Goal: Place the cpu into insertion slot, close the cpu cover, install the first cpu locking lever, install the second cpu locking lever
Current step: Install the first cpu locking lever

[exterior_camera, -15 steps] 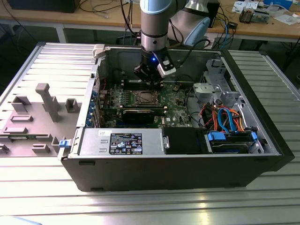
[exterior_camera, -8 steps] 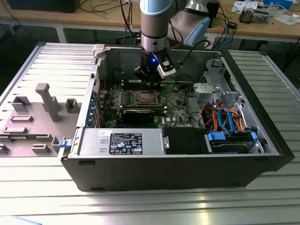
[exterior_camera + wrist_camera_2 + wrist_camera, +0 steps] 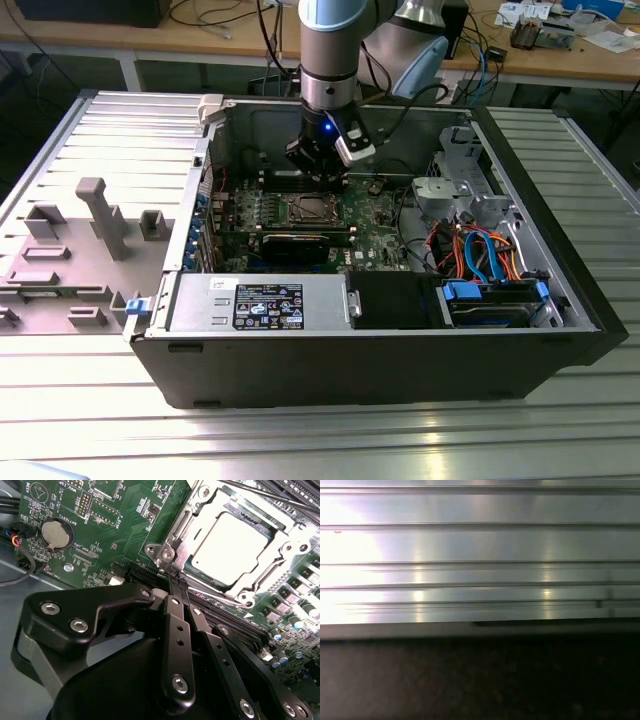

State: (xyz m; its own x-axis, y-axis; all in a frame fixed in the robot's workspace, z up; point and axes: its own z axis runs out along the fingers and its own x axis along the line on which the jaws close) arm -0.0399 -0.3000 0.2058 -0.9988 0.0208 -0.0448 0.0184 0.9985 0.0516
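Reaching into the open computer case [image 3: 350, 365] on the slatted metal surface [image 3: 300, 440], the pincer [image 3: 176, 580] has its fingers drawn almost together, nothing visibly held, tips at a corner of the insertion slot [image 3: 165, 552]. The cpu [image 3: 230, 547] sits there, framed by the cpu cover [image 3: 187, 525]; a coin battery [image 3: 55, 532] and memory slots [image 3: 292, 487] lie to either side.

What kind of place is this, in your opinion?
Probably a robotics lab or workshop: a robot arm reaches into an open computer case on a slotted aluminium table, and wooden benches with cables stand behind.
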